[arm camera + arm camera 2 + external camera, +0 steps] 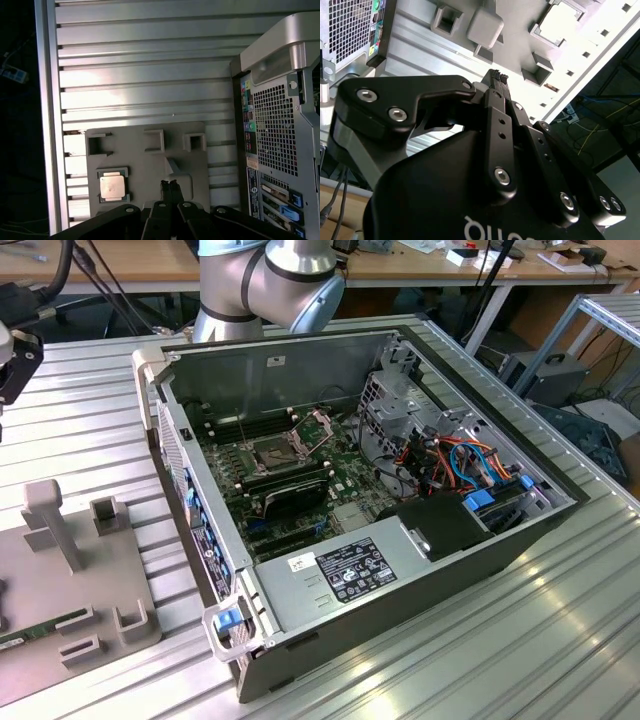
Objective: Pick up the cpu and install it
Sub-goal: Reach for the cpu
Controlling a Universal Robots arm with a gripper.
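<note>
One cpu (112,186), silver top up, lies flat in a square holder on the grey fixture plate (145,170). The plate sits on the ribbed metal bench (140,65) next to the PC case (277,125). In the first wrist view the claw (170,185) is over the plate w/ fingertips pressed together and nothing between them. The tips appear near the cpu's holder but not on the chip. The second wrist view shows the claw (497,76) shut the same way, over the plate's holders. In the exterior view the case lies open on its side w/ the motherboard facing up and the socket frame (272,452) near its middle. The fixture plate is at the exterior view's left, just beside the case, and the arm (270,280) is behind the case.
</note>
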